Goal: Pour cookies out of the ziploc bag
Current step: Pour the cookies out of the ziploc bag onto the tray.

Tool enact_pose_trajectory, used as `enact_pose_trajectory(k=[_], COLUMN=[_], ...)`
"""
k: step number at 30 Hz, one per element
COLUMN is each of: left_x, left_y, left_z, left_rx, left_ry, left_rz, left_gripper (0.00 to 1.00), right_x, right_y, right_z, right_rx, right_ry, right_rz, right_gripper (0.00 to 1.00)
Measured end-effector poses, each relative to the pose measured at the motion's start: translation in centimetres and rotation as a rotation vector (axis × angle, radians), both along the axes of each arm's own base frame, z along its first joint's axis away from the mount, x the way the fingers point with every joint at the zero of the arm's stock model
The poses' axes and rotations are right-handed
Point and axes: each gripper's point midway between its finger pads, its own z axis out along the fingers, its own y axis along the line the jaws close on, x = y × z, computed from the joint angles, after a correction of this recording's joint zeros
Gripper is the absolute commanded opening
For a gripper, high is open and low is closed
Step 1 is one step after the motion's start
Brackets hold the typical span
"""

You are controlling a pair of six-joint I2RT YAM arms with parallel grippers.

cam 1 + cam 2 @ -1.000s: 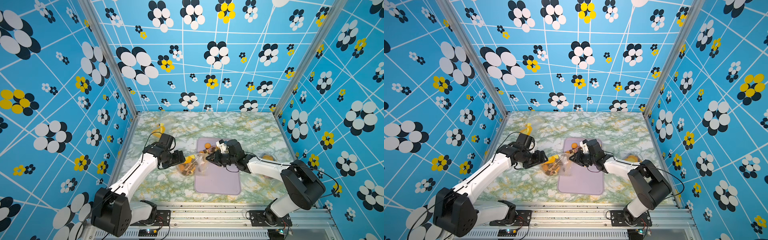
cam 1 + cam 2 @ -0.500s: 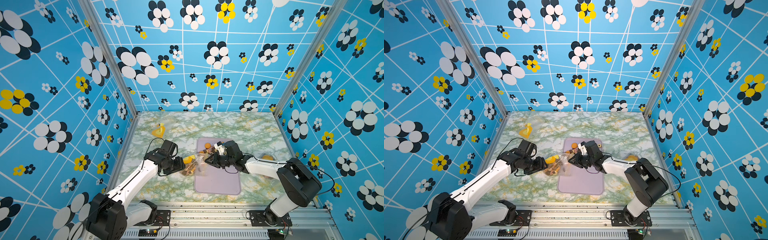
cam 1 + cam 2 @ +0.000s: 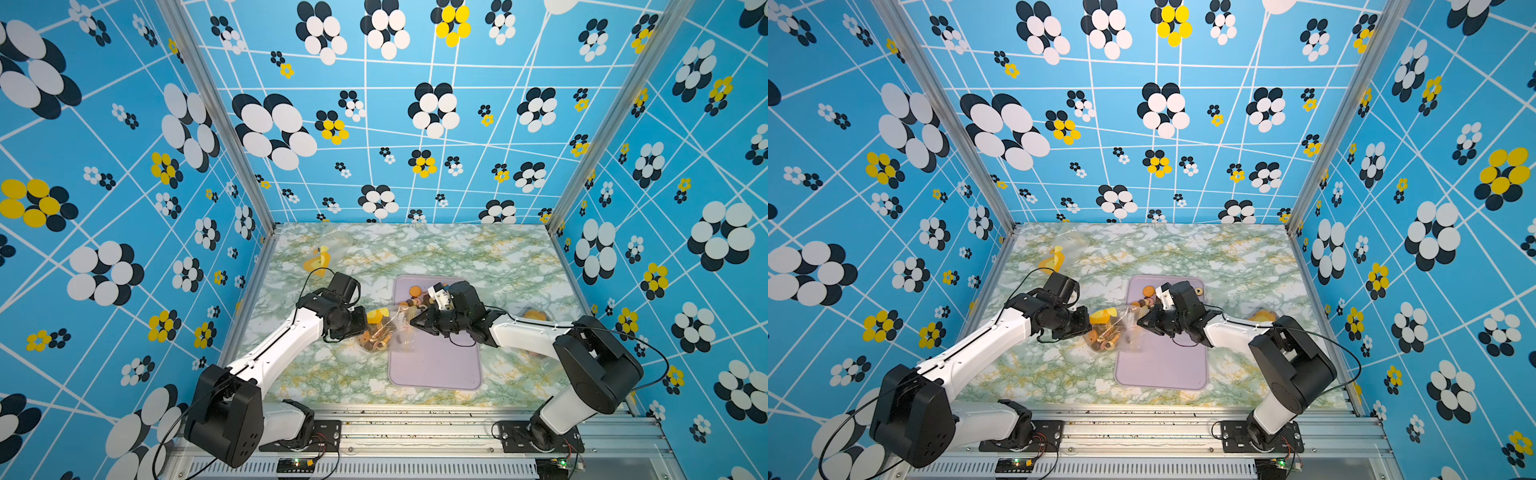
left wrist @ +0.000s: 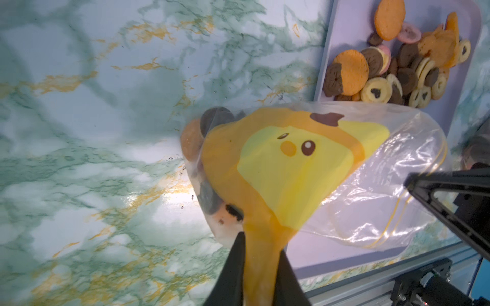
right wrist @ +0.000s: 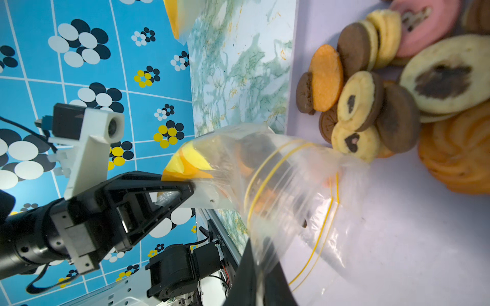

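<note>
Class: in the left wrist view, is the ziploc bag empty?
No, brown and orange cookies show through the ziploc bag and its clear plastic.

The ziploc bag (image 4: 371, 190) is thin, clear plastic, shiny and crinkly (its yellow print looks smooth). The cookies (image 4: 397, 69) look dry, rough and dull. The tray (image 5: 397, 238) is smooth and matt. The table top (image 4: 106, 106) is shiny with a marble pattern. The front rail (image 3: 415, 419) is ridged grey metal.

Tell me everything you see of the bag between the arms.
The bag is clear soft plastic with a yellow chick print and yellow zip lines. It is crumpled and slung between the left pincer, shut on its printed end, and the right pincer near its mouth. Some cookies sit inside; its mouth overlaps the tray.
</note>
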Motion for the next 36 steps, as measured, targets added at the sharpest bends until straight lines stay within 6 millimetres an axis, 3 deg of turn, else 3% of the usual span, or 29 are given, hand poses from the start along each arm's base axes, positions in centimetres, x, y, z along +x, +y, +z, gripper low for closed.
enact_pose_trajectory(k=[10, 20, 36], left_x=[1.3, 2.4, 3.0], left_y=[-0.6, -2.0, -5.0], left_z=[1.8, 4.7, 6.9], left_rx=[-0.016, -0.046, -0.064], left_ry=[-0.049, -0.107, -0.128], left_rz=[-0.015, -0.040, -0.103], left_gripper=[0.00, 0.00, 0.00], right_x=[-0.1, 0.2, 1.1], right_y=[0.0, -0.2, -2.2], right_z=[0.0, -0.2, -1.7], right_rx=[0.001, -0.010, -0.062], right_ry=[0.001, -0.004, 0.000], right_rz=[0.003, -0.013, -0.070], right_gripper=[0.03, 0.02, 0.02])
